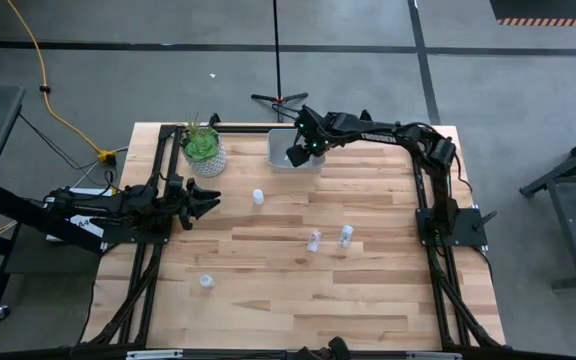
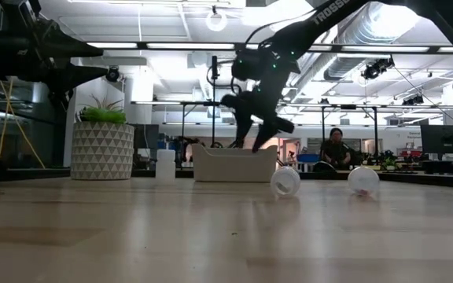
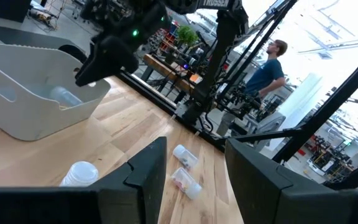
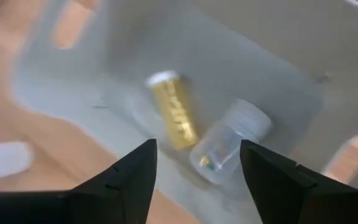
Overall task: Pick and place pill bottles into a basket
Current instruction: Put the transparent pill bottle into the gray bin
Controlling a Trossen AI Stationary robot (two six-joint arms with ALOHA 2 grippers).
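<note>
The right gripper (image 1: pixel 295 157) hangs spread and empty over the basket (image 1: pixel 280 148), so the upright bottle (image 1: pixel 258 197) lies nearer the spread left gripper (image 1: pixel 211 198).

I count four pill bottles out on the worktop (image 1: pixel 268 300): one (image 1: pixel 258 197) standing near the plant pot, two lying close together mid-table, (image 1: pixel 313 241) and (image 1: pixel 346 236), and one (image 1: pixel 206 282) alone toward the front left. Inside the one basket (image 1: pixel 280 158) I see two more, a yellow bottle (image 4: pixel 174 118) and a clear one (image 4: pixel 229 142) beside it. That makes six bottles. There is one plant pot (image 1: pixel 206 158), and two people (image 3: pixel 269 70) in the room beyond.
</note>
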